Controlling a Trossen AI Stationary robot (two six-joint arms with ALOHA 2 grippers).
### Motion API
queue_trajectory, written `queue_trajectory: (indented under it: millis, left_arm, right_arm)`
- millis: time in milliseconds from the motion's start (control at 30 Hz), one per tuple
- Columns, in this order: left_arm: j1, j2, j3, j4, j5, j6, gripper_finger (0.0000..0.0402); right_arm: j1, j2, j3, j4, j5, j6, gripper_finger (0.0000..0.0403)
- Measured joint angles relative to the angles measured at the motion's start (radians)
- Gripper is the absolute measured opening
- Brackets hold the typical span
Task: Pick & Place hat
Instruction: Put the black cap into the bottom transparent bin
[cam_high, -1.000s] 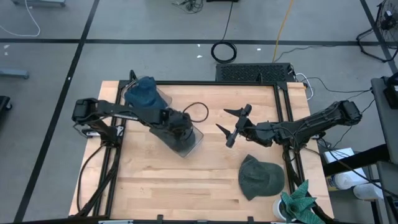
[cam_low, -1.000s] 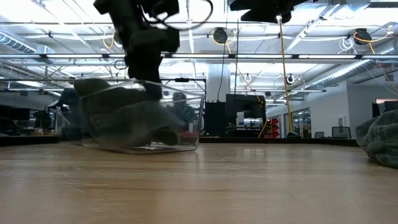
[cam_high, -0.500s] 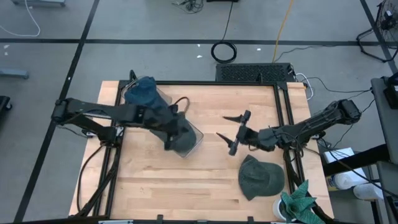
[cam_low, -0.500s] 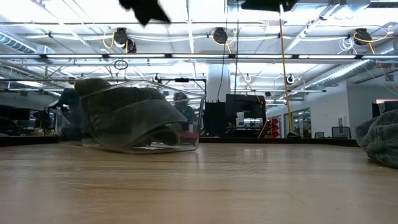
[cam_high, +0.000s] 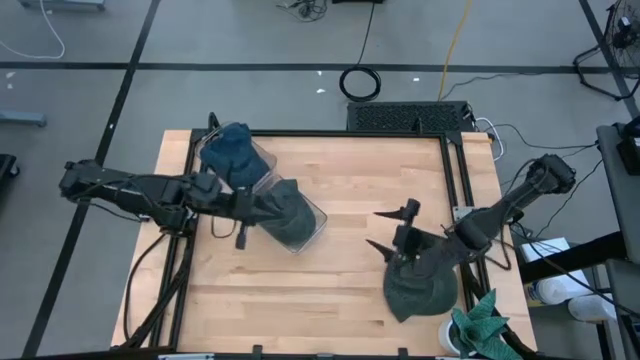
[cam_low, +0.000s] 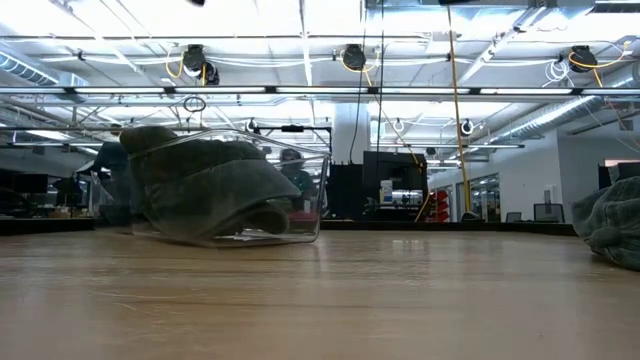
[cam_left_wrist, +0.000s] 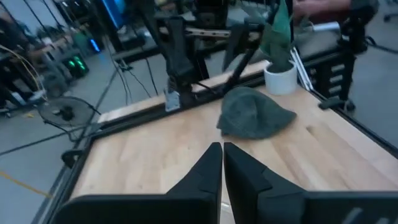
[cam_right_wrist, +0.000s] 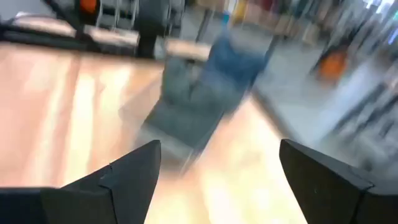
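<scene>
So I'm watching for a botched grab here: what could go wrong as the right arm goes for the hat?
1. The open right gripper is still high above the table; it may pinch only loose fabric and slip.
2. The hat lies close to the white pot at the table corner, so a drag could bump it.
3. The bin already looks full; another hat may spill out.

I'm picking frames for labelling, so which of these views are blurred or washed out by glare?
Right wrist view: heavy motion blur, the clear bin smeared. Low view: bright ceiling lights overexposed, the bin dark against them. Left wrist view: slightly soft, the green hat still readable. High view: sharp and evenly lit, the table without glare.
</scene>
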Motion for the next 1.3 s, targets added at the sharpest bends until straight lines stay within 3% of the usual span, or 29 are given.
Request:
queue_trajectory:
  millis: [100, 200, 300, 467, 1067, 1300]
  left_arm:
    - [0.020, -0.059, -0.100, 0.119, 0.000, -0.008, 0.0026]
    - [0.042, -0.096, -0.169, 0.193, -0.001, -0.018, 0.0026]
    - [0.062, -0.115, -0.201, 0.199, -0.006, -0.023, 0.0026]
    - [0.081, -0.113, -0.207, 0.201, -0.005, -0.024, 0.0026]
    - [0.080, -0.113, -0.206, 0.154, -0.008, -0.061, 0.0026]
    - [0.080, -0.113, -0.206, 0.152, -0.008, -0.061, 0.0026]
  right_arm:
    - [-0.006, 0.045, 0.128, -0.354, -0.153, 0.354, 0.0314]
    - [-0.027, 0.104, 0.198, -0.622, -0.423, 0.590, 0.0314]
    - [-0.053, 0.129, 0.209, -0.779, -0.669, 0.810, 0.0314]
    - [-0.070, 0.136, 0.152, -0.887, -0.891, 1.109, 0.0314]
    - [0.000, 0.136, -0.128, -0.670, -0.961, 1.328, 0.0314]
    - [0.026, 0.136, -0.149, -0.597, -0.983, 1.340, 0.0314]
